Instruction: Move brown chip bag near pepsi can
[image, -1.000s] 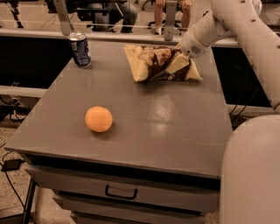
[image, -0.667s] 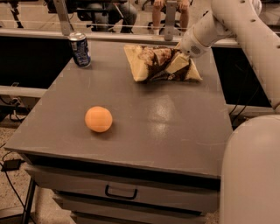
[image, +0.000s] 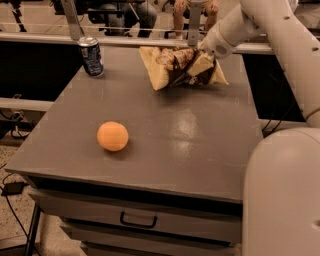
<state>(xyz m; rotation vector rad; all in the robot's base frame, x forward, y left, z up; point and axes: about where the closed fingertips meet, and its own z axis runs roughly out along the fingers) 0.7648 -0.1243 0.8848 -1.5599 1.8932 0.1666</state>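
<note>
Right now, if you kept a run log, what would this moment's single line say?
gripper: on brown chip bag, far right | pepsi can: upright, far left, apart from bag | orange ball: front left, untouched

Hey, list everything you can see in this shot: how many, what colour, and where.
table: one, grey, fills the centre
drawer handle: one, dark, below the table's front edge
pepsi can: one, dark blue, upright at the far left corner
brown chip bag: one, brown and cream, far edge, right of centre
orange ball: one, orange, front left of the table
arm: one, white, reaching in from upper right
tool: one, at the bag's right end
</note>
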